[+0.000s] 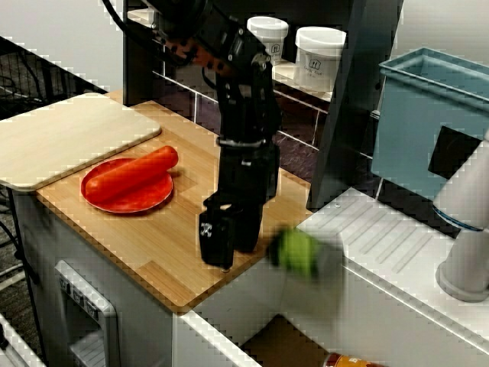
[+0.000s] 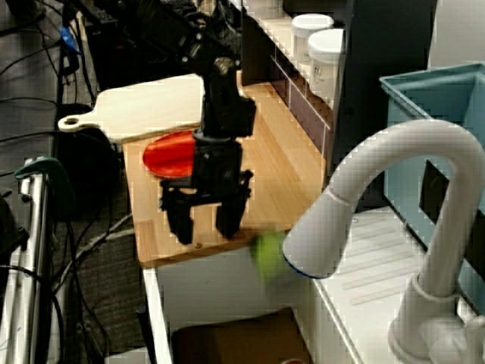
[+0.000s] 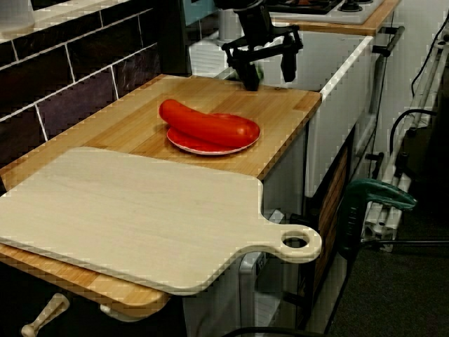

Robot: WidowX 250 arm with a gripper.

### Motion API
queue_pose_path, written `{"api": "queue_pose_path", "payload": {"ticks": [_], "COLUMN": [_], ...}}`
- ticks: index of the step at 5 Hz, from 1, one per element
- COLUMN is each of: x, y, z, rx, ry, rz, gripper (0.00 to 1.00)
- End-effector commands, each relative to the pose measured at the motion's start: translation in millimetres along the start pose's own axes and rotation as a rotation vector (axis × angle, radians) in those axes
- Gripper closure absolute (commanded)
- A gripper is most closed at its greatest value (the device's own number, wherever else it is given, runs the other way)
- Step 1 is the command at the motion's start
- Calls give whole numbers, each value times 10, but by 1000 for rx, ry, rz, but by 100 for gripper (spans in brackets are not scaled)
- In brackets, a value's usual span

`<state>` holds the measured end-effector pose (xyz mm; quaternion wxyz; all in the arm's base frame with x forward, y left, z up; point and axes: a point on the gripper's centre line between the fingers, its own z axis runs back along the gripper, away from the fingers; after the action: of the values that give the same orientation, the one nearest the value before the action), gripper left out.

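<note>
A red plate (image 1: 114,205) is sitting midway along the wooden countertop (image 1: 168,248), with a long red vegetable (image 1: 134,172) lying across it. A pale cutting board (image 1: 69,134) is overhanging the countertop's end just beside the plate. Two white tubs (image 1: 319,57) are standing on the shelf (image 1: 286,73) behind. A blue bin (image 1: 416,130) and a white faucet (image 2: 394,163) are standing past the opposite end.

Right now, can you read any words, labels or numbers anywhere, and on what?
Nothing reads clearly.
White tubs on the shelf: printed labels, too blurred to read.
Gripper: a small white mark on one finger, not legible.
</note>
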<state>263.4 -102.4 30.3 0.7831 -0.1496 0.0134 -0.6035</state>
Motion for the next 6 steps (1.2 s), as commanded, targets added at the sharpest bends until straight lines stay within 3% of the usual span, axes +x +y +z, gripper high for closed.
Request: {"api": "queue_pose_path", "payload": {"ticks": [1,3,5,6], "x": [-151,-524,-830,-984], "y": [172,290,143,41], "z": [354,865,1047,1014], "rx": [88,176,231,296], "ry": [-56,-78,-82,-91], "rz": [42,193,431,625], "gripper": [0,0,0,0]}}
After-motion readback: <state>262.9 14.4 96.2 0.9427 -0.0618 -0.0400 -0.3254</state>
